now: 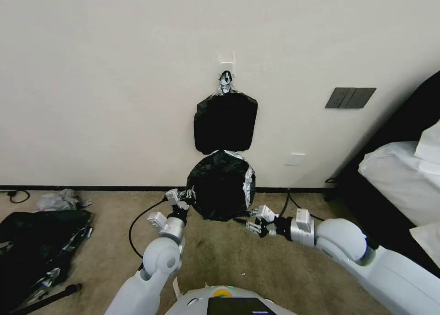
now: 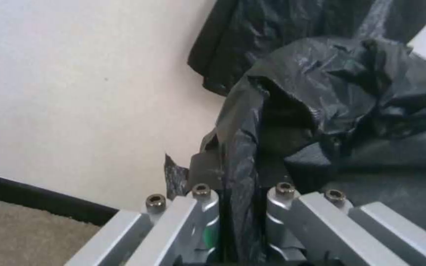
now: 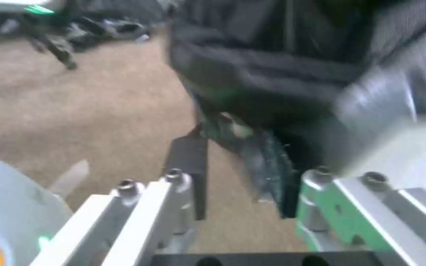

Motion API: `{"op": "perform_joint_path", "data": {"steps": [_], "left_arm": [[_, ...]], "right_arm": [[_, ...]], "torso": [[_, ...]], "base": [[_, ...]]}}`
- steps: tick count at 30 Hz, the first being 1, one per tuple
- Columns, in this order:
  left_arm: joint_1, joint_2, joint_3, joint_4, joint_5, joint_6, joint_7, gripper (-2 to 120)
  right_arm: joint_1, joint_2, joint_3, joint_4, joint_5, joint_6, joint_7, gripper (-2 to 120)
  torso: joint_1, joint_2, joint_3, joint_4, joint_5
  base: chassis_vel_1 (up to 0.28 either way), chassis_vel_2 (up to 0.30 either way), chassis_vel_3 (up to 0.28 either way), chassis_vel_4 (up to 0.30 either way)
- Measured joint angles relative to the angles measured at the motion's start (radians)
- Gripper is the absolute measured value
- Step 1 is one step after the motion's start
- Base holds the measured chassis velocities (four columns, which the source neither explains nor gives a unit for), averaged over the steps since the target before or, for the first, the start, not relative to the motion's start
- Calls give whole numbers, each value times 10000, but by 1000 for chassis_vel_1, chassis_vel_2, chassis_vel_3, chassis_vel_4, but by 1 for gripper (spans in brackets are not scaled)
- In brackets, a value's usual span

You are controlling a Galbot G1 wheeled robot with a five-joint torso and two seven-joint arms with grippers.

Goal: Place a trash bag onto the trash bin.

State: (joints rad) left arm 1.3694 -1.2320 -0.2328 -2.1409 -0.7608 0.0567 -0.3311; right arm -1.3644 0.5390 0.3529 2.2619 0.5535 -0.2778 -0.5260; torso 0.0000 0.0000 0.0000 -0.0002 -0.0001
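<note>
Robot torso (image 1: 229,303) is sitting at the bottom centre of the head view, both arms reaching forward from it over tan carpet (image 1: 229,255). Trash bag (image 1: 222,184) is sitting at frame centre, against the wall base, spread over a round shape with grey sheen on its right side; the trash bin itself is covered, cannot see it. Hanging just above on a wall hook (image 1: 228,61) is a flat bundle of black bags (image 1: 224,125), its lower edge almost meeting the trash bag. Dark heap with metal parts (image 1: 39,246) is lying at lower left, crumpled grey item (image 1: 59,199) above it near the baseboard. Wall switch plate (image 1: 350,97) is at upper right, white bedding (image 1: 403,177) at right edge. Left gripper (image 1: 185,198) is reaching to the bag's left edge, arm bent at the elbow; left wrist view shows its fingers (image 2: 203,207) pinching a bag fold (image 2: 240,177). Right gripper (image 1: 252,219) is angling in from the right at the bag's lower right edge, fingers spread apart with a bag edge (image 3: 267,166) lying loose between them.
</note>
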Motion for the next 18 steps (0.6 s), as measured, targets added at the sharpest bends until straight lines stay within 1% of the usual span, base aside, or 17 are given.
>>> {"op": "perform_joint_path", "data": {"steps": [1, 2, 3, 5, 6, 7, 8, 9, 10, 11, 12, 13, 14, 15, 16, 17, 18], "left_arm": [[-44, -1, -7, 47, 2, -10, -33, 5], [-76, -3, -13, 77, 2, -12, -61, 5], [-76, -3, -13, 77, 2, -12, -61, 5], [-177, 0, -44, 180, 0, -20, -140, 5], [-177, 0, -44, 180, 0, -20, -140, 5], [-244, 10, -69, 248, -1, -29, -184, 5], [-280, 17, -80, 290, -3, -36, -204, 5], [-280, 17, -80, 290, -3, -36, -204, 5], [-319, 24, -86, 337, -4, -41, -235, 5], [-356, 30, -87, 374, -4, -45, -267, 5], [-356, 30, -87, 374, -4, -45, -267, 5], [-379, 33, -87, 393, -1, -47, -290, 5], [-412, 41, -51, 407, 31, -50, -330, 5], [-418, 45, -9, 405, 65, -52, -359, 5], [-418, 45, -9, 405, 65, -52, -359, 5], [-421, 47, 38, 395, 116, -52, -386, 5], [-436, 55, 139, 365, 274, -55, -415, 5]], "right_arm": [[-99, -36, 69, 8, -45, 134, -148, 37], [-174, -72, 149, 9, -87, 230, -284, 41], [-174, -72, 149, 9, -87, 230, -284, 41], [-451, -195, 430, -9, -142, 496, -604, 51], [-451, -195, 430, -9, -142, 496, -604, 51], [-625, -248, 684, -8, -113, 632, -683, 58], [-689, -254, 845, -2, -39, 668, -677, 63], [-689, -254, 845, -2, -39, 668, -677, 63], [-692, -253, 988, 33, 129, 673, -565, 68], [-571, -235, 1082, 106, 522, 614, -217, 73], [-571, -235, 1082, 106, 522, 614, -217, 73], [-419, -208, 1096, 162, 843, 490, 83, 76], [6, -103, 1086, 298, 1481, 195, 936, 83], [244, -26, 1027, 394, 1843, 41, 1582, 88], [244, -26, 1027, 394, 1843, 41, 1582, 88], [447, 74, 927, 482, 2135, -156, 2271, 91], [783, 345, 687, 628, 2627, -642, 3948, 97]], "torso": [[0, 0, 0, 0, 2], [0, -1, 0, 3, 2], [0, -1, 0, 3, 2], [0, 0, 0, 3, 2], [0, 0, 0, 3, 2], [0, 0, 0, 1, 1], [0, 0, 0, 0, 0], [0, 0, 0, 0, 0], [0, 0, 0, 0, 2], [0, 0, 0, 0, 1], [0, 0, 0, 0, 1], [0, 0, 0, 0, 0], [0, 0, 0, 4, 1], [0, 0, 0, 5, 0], [0, 0, 0, 5, 0], [0, 0, 0, 5, -3], [0, 0, 0, 5, 0]], "base": [[0, 0, 0, 0], [0, 0, 0, 0], [0, 0, 0, 0], [0, 0, 0, 0], [0, 0, 0, 0], [0, 0, 0, 0], [0, 0, 0, 0], [0, 0, 0, 0], [0, 0, 0, 0], [0, 0, 0, 0], [0, 0, 0, 0], [0, 0, 0, 0], [0, 0, 0, 0], [0, 0, 0, 0], [0, 0, 0, 0], [0, 0, 0, 0], [0, 0, 0, 0]]}}
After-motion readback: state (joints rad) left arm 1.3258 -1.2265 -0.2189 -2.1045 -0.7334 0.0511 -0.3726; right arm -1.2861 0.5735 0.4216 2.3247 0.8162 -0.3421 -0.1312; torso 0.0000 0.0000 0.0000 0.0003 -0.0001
